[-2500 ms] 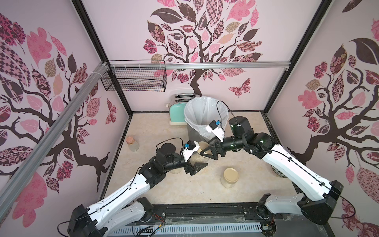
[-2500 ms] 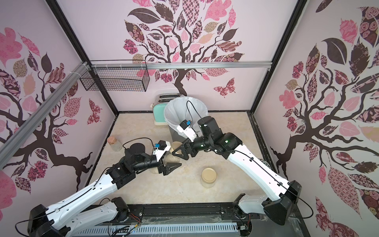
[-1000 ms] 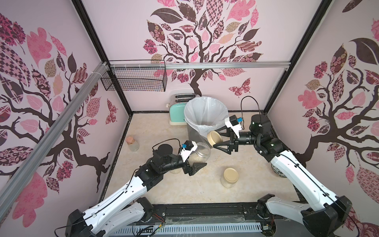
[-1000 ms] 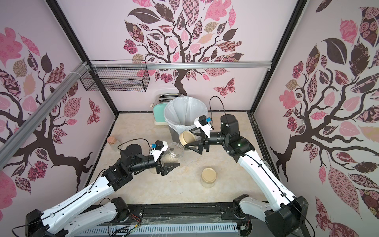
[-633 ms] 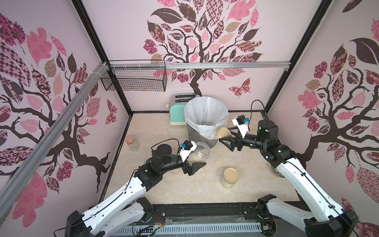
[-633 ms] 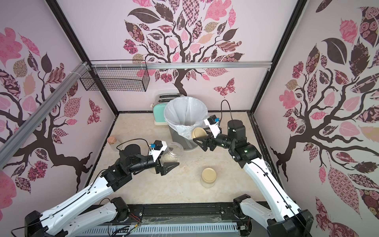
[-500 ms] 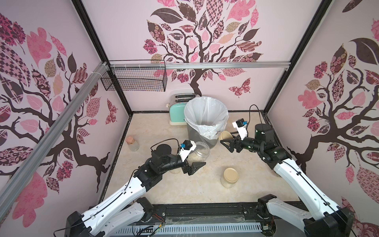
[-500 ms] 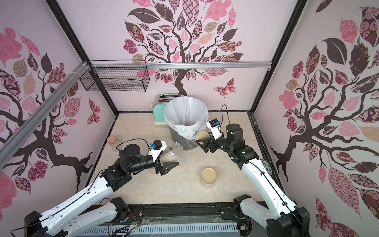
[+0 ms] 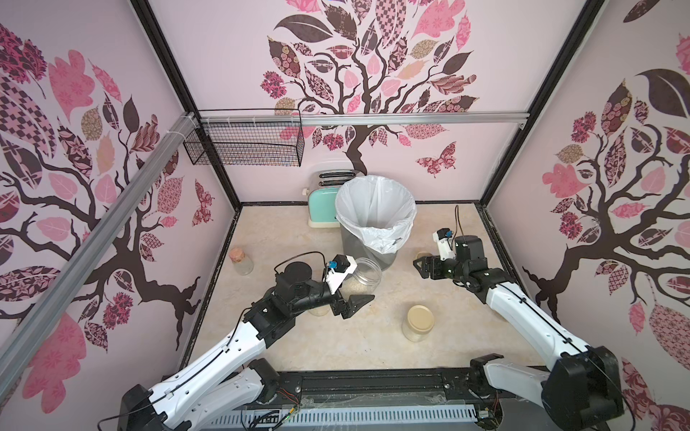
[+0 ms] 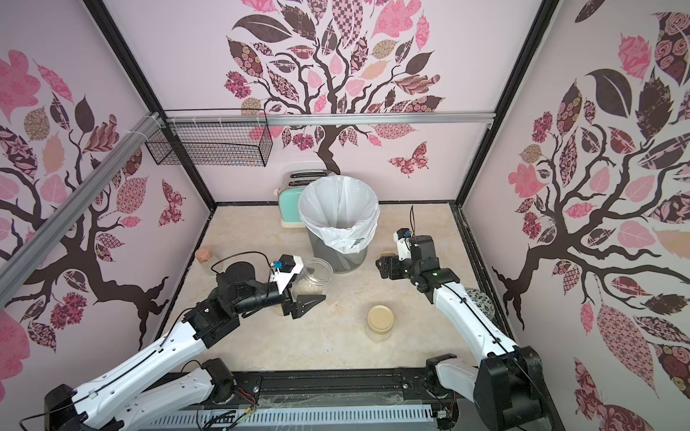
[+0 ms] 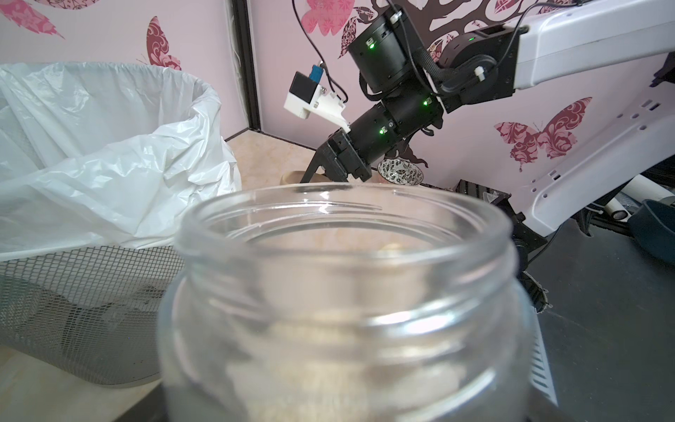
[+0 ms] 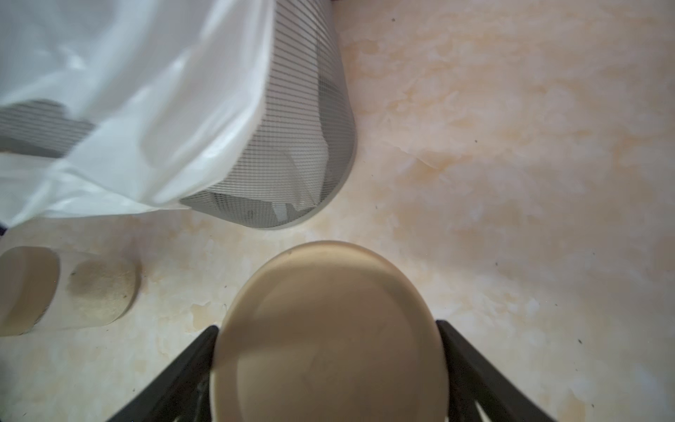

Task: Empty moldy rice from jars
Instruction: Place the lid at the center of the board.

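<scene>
- Corked bottle (image 9: 241, 259): stands well to the left of the waste bin (image 9: 390, 259), near the left wall.
- Left gripper (image 9: 351, 296): clamped on the open jar (image 9: 367, 274), just in front-left of the bin. One finger is hidden under the wrist camera.
- Open jar: no lid on it. The moldy rice (image 9: 354, 287) lies in its lower part. The jar clears the table.
- Third jar (image 9: 318, 310): largely hidden beneath the left gripper, further front-left of the bin. Contents not discernible.
- Lidded jar (image 9: 420, 322): upright, well in front of the bin and slightly right, apart from both grippers. Cream grains show through the glass.
- Right gripper (image 9: 417, 264): just right of the bin and low over the table. Its fingers are spread wide and grip the beige lid (image 12: 328, 339) by its edges.
- Patterned ceramic dish (image 11: 400, 171): far right of the bin, by the right wall.
</scene>
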`<state>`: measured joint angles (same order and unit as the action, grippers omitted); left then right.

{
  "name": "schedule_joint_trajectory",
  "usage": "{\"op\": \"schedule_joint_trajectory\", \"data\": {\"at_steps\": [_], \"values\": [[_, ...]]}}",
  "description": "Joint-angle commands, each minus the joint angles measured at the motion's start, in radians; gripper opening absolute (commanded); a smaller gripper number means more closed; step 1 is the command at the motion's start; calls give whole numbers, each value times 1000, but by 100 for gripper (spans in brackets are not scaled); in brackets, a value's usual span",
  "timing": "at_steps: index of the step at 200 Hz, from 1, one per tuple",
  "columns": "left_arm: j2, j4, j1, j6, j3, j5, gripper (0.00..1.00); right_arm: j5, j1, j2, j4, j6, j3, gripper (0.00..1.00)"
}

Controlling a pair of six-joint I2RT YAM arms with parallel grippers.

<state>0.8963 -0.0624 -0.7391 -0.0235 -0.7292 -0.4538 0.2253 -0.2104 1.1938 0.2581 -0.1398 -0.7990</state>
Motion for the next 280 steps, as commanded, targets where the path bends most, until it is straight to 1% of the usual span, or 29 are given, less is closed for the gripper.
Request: {"op": "schedule_joint_trajectory", "data": {"at_steps": [1,50,90,133,150,166,171,195,227,242,259,280], "values": [[-23,67,6,-5,-12,-16,56,-104,9,68,-4,-70,-23,81],[-26,68,7,-4,-8,-15,56,-193,9,216,-37,-160,-20,83],[-26,76,9,-1,-4,-14,56,-208,9,332,-48,-198,-30,85],[-21,86,10,2,-1,-9,56,-228,9,408,-74,-222,-30,86],[-15,90,11,2,-3,-9,56,-230,9,429,-84,-222,-26,90],[-13,92,10,4,-3,-9,56,-226,9,441,-85,-221,-28,99],[-13,93,9,5,-3,-7,56,-225,9,441,-84,-221,-28,99],[-10,93,10,5,-3,-6,56,-222,9,381,-73,-224,-30,99],[-6,90,13,0,-5,-1,56,-234,9,198,-37,-209,-59,99],[1,93,16,0,-10,-3,56,-219,10,117,-13,-187,-90,99],[7,93,19,-4,-13,-3,56,-169,9,34,15,-145,-126,100],[14,95,24,-8,-22,-6,56,-72,9,-53,58,-92,-180,99]]}}
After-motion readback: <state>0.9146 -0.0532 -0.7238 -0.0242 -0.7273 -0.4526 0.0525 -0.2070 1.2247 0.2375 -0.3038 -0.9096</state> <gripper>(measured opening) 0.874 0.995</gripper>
